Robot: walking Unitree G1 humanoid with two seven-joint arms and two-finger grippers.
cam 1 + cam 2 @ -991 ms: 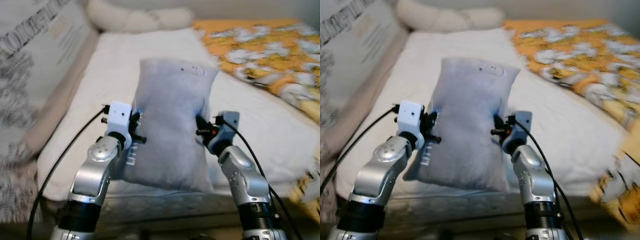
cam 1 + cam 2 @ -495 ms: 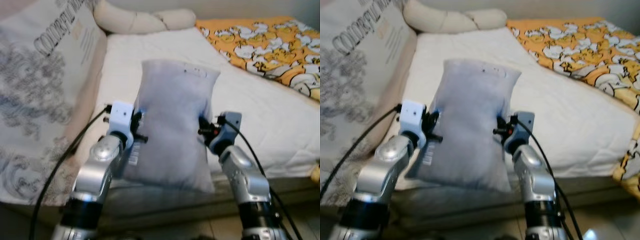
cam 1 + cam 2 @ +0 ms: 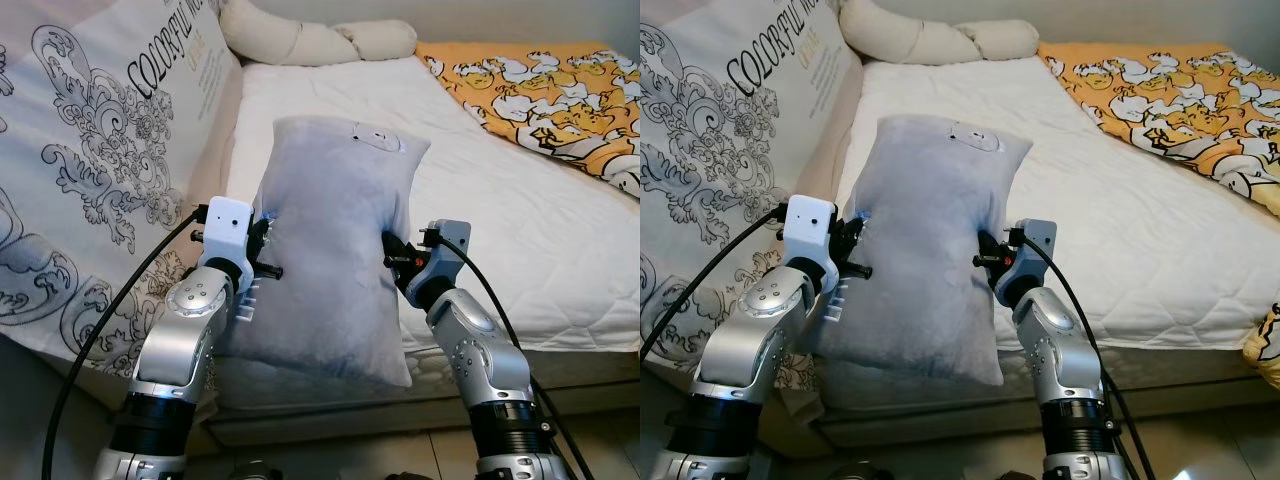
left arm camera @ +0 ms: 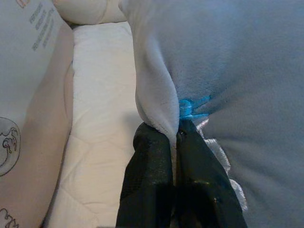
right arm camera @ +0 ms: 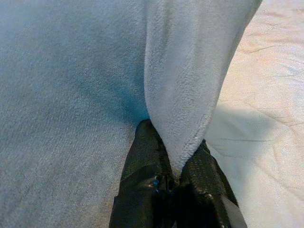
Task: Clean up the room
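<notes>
Both my arms are up in front of me with the grey pillow [image 3: 330, 260] held between them, upright and leaning a little to my right at the top. My left claw [image 3: 262, 262] is clamped on the pillow's left edge, about halfway up. My right claw [image 3: 393, 262] is clamped on the right edge at about the same height. The bottom of the pillow hangs in front of the near edge of the bed [image 3: 520, 240], its top reaching over the mattress.

Left wrist view: fingers [image 4: 149, 180] pressed together with a fold of grey fabric pinched between them, and a small bright blue mark [image 4: 190, 107] on the fabric just past the tips. The head views show that mark too. White mattress runs alongside, and the printed cloth sits off at the edge.

Right wrist view: fingers [image 5: 145, 175] closed narrow on a hanging fold of the same fabric; the plush weave is sharp here, with bare quilted mattress beside it.

Head views add the wider layout. A small white label [image 3: 378, 137] sits near the pillow's top. Black cables [image 3: 100, 350] run back from both wrists. To my left, a big white cloth with black ornament and lettering [image 3: 110, 150] leans along the bed. Further out on my right lies an orange blanket with a white cartoon print [image 3: 540, 90]. At the far end, a cream twisted bolster [image 3: 310, 40] lies across the head of the bed.
</notes>
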